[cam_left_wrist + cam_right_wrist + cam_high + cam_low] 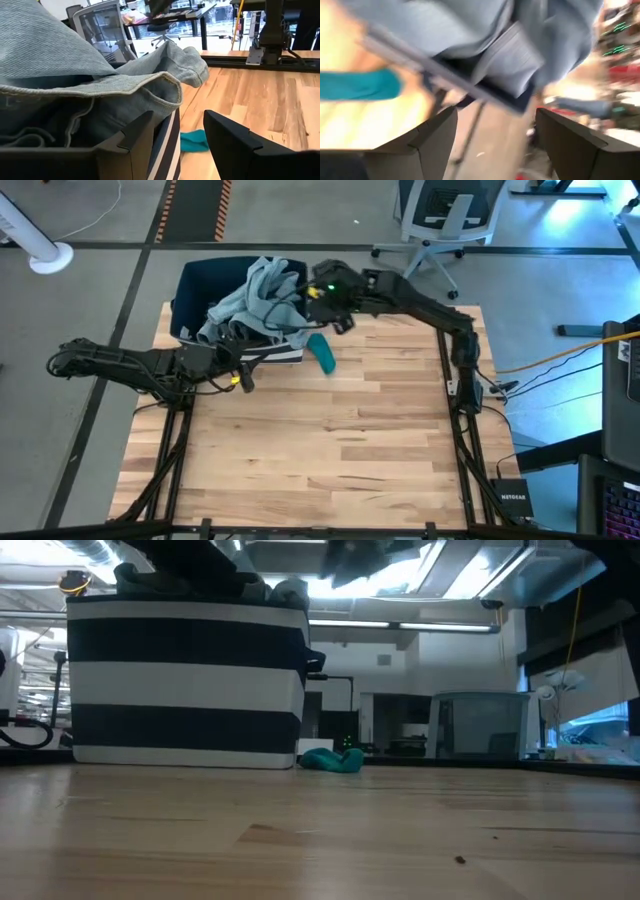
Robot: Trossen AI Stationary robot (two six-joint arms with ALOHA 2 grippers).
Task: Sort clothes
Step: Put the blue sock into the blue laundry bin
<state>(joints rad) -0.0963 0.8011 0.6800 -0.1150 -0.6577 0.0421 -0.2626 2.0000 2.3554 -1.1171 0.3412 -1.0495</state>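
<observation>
A light wooden plank surface point(330, 440) is seen from above, with a dark blue rectangular fabric bin with white stripes point(200, 295) standing at its far left corner. A light grey-blue soft garment point(258, 298) is heaped in the bin and spills over its rim; in the left wrist view its hemmed edge point(150, 82) is draped over the striped wall. A small teal fabric piece point(322, 352) lies flat on the surface just beside the bin, on the side facing the right arm; in the low view it point(332, 760) is seen resting on the wood at the bin's lower corner point(290, 755).

The left hand point(238, 372) is held raised at the near side of the bin, close to its wall. Its two dark fingers point(135, 140) are set apart, and nothing is gripped between them; the bin's striped wall and the hanging garment are seen just ahead of them.

The right hand point(318, 308) is held over the bin's edge nearest the right arm, beside the heaped garment. Its fingers point(432, 135) are spread wide, with only empty space between them; the grey-blue garment point(485, 35) and the teal piece point(357, 84) are seen blurred beyond them.

A white office chair point(445, 220) stands on the floor beyond the surface.
</observation>
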